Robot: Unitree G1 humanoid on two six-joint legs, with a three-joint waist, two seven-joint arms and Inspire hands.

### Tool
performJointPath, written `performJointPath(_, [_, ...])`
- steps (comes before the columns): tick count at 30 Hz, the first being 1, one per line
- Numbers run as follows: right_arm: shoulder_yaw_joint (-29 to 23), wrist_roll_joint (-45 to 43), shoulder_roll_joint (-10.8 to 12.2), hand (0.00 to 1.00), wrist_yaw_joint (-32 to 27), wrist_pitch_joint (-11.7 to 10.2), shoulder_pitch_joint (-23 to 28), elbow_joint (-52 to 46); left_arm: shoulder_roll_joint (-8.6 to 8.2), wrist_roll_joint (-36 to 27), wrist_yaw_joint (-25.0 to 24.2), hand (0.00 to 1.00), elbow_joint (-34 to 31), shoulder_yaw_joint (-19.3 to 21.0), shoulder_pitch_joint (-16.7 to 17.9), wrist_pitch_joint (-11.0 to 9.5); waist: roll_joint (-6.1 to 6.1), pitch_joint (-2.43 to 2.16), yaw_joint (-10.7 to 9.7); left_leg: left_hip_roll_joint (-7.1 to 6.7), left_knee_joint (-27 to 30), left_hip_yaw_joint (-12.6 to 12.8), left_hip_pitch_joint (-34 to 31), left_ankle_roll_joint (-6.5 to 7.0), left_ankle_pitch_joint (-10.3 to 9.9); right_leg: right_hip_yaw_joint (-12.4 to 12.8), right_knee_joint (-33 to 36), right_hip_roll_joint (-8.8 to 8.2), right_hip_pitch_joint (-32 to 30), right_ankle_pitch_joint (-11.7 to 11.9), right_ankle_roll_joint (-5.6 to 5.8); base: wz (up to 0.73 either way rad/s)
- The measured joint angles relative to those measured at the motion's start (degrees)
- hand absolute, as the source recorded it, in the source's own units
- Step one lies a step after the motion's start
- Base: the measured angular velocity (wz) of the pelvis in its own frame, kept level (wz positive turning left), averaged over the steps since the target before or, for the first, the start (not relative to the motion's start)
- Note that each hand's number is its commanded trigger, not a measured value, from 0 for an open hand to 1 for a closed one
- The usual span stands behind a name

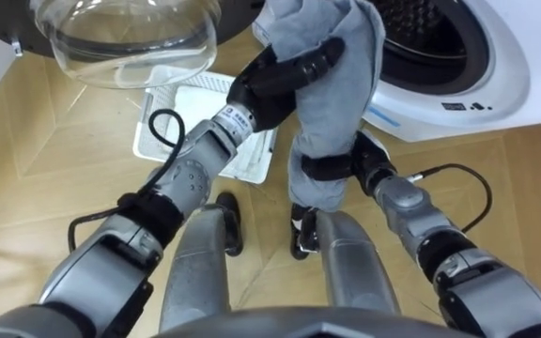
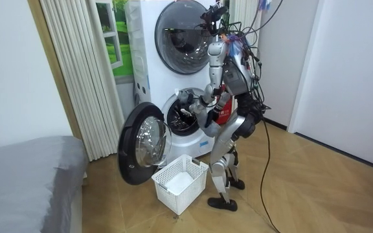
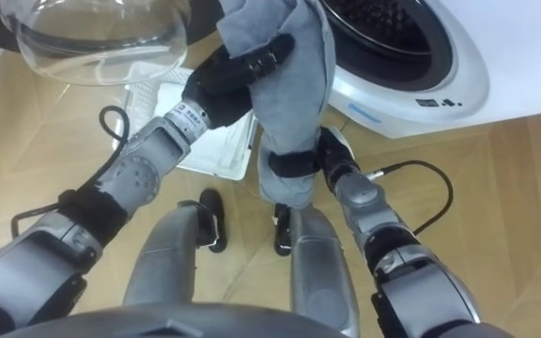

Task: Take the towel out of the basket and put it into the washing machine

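A grey towel (image 1: 332, 103) hangs in front of me, bunched at the top and trailing down toward my legs. My left hand (image 1: 285, 80) grips its upper part with fingers curled round the cloth. My right hand (image 1: 341, 169) clasps the lower part, fingers wrapped round it. The towel's top (image 3: 270, 28) is level with the washing machine's round drum opening (image 1: 430, 47), just left of it. The machine's glass door (image 1: 134, 38) stands swung open at the upper left. In the room view I stand facing the lower machine (image 2: 173, 123), arms raised toward its opening.
A white plastic laundry basket (image 1: 162, 117) sits on the wooden floor under the open door, by my left foot (image 2: 180, 181). A second machine (image 2: 180, 35) is stacked above. A curtain (image 2: 76, 71) and a grey bed (image 2: 24, 175) lie at the room view's left.
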Motion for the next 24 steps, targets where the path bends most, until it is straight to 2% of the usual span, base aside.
performJointPath(4, [-1.2,-0.4,0.0,1.0,-0.1,0.0,-0.3,-0.3,0.12,-1.2,0.9,0.0,-1.6,2.3,0.0,0.0,0.26,0.11,0.5,0.47,-0.5,0.2,0.1,-0.03,0.0,-0.2,-1.1,0.34,0.4,0.5,-0.05,-0.04])
performJointPath(9, [-1.6,0.4,-0.1,1.0,-1.7,0.0,0.1,-0.7,0.41,-3.4,1.8,0.0,-1.5,4.8,0.3,0.0,0.89,0.25,2.9,0.53,-1.3,0.8,0.9,-0.19,0.1,0.2,-1.1,0.36,0.6,0.6,-0.18,-0.03])
performJointPath(13, [-2.0,0.2,-1.0,1.0,-2.9,1.9,1.5,-0.5,1.57,-2.7,3.7,0.0,-1.2,7.8,4.8,-0.2,1.6,0.33,5.4,0.27,-3.5,1.0,2.3,-0.66,0.7,0.0,-2.7,0.38,1.7,0.7,-0.42,0.03])
performJointPath(15, [-3.3,-0.2,-1.9,1.0,-3.3,3.1,2.8,0.3,2.05,0.3,4.7,0.0,-0.5,10.2,7.2,-1.0,1.6,0.33,6.6,-0.35,-4.3,1.0,2.6,-0.82,1.0,0.0,-3.1,0.24,1.8,0.7,-0.49,0.07])
performJointPath(16, [-4.0,0.0,-2.3,1.0,-3.7,3.8,3.6,0.4,2.88,2.2,6.1,0.0,0.4,11.1,9.1,-1.9,1.63,0.34,6.7,-0.53,-4.7,1.1,2.7,-0.86,1.1,0.0,-3.1,0.08,1.7,0.6,-0.47,0.04])
performJointPath(18, [-4.4,1.3,-3.3,1.0,-4.5,4.0,4.1,0.5,4.17,7.4,9.2,0.0,1.9,12.3,11.6,-2.1,1.57,0.36,7.0,-0.52,-5.1,1.4,2.6,-0.86,1.4,0.4,-3.1,-0.1,1.0,0.6,-0.46,-0.04])
performJointPath(20, [-5.0,4.4,-4.4,1.0,-5.7,5.0,4.0,1.8,3.94,18.1,13.5,0.0,5.8,13.5,12.7,-2.1,1.53,0.38,8.1,-0.69,-5.6,1.9,2.5,-0.83,1.5,0.6,-2.9,-0.36,0.6,0.6,-0.43,-0.05])
performJointPath(21, [-5.0,4.9,-4.5,1.0,-5.9,5.1,3.9,2.1,3.96,20.8,14.5,0.0,6.4,13.6,13.0,-2.1,1.45,0.43,8.1,-0.7,-5.7,1.9,2.5,-0.83,1.5,0.6,-3.0,-0.37,0.6,0.6,-0.42,0.0])
performJointPath(23, [-5.5,7.2,-5.0,1.0,-6.0,5.3,3.0,3.5,4.29,30.8,18.4,0.0,6.9,13.7,14.7,-2.4,0.75,0.88,8.2,-0.98,-5.8,2.1,2.4,-0.86,1.6,1.0,-3.0,-0.4,0.2,0.6,-0.38,-0.02])
performJointPath(24, [-5.6,7.6,-5.3,1.0,-6.0,5.4,2.9,3.5,4.28,33.0,19.2,0.0,7.2,13.7,14.8,-2.5,0.61,0.95,8.1,-1.11,-6.0,2.1,2.4,-0.82,1.6,1.0,-3.0,-0.5,0.0,0.5,-0.34,0.0])
